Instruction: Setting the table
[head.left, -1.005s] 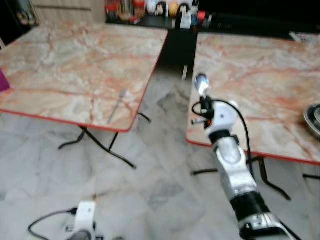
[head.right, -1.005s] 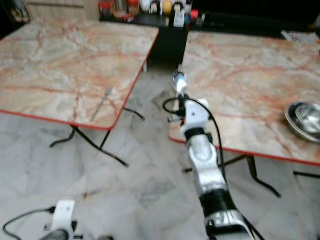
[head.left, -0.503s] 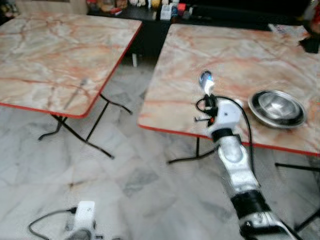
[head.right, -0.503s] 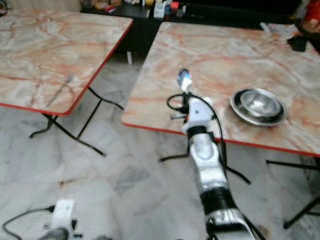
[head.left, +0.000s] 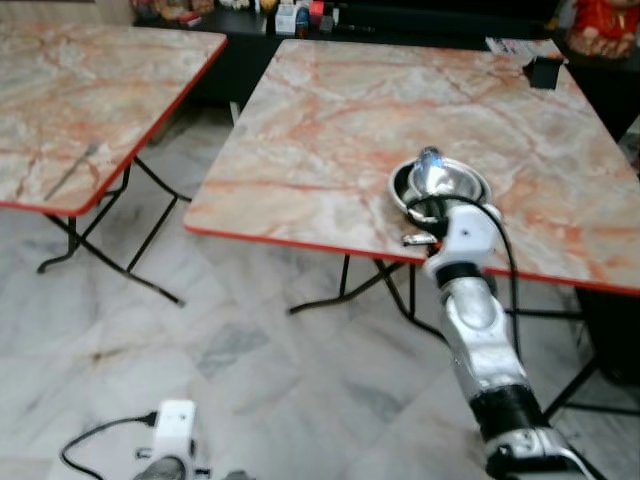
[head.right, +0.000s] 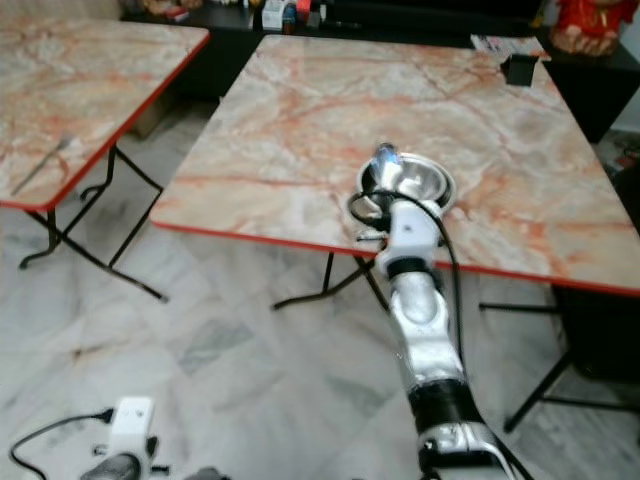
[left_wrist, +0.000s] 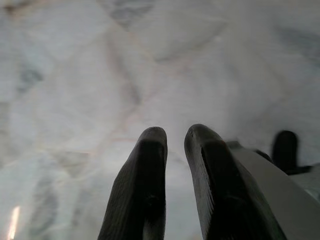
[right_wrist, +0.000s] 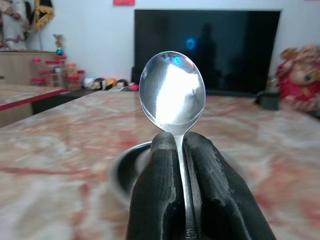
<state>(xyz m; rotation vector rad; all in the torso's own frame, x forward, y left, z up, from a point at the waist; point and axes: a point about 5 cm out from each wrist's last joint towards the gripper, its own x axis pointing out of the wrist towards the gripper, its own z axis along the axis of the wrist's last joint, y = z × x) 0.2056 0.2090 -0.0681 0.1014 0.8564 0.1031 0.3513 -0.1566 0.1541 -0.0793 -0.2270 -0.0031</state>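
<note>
Right gripper: fingers pinched tight on the handle of a spoon, bowl end upright and clear of the pads (a grip low on the stem, likely so the bowl end can be laid down first).
Spoon position: held in the air over the near edge of the marble table, just in front of the steel bowl.
Bowl: sits on the table near its front edge, presumably the place setting the spoon belongs beside.
Left gripper: hangs idle over the floor, fingers nearly together with a narrow gap, holding nothing.
Other table: to the left, carrying one utensil.
Judgement: spoon not yet set down.
</note>
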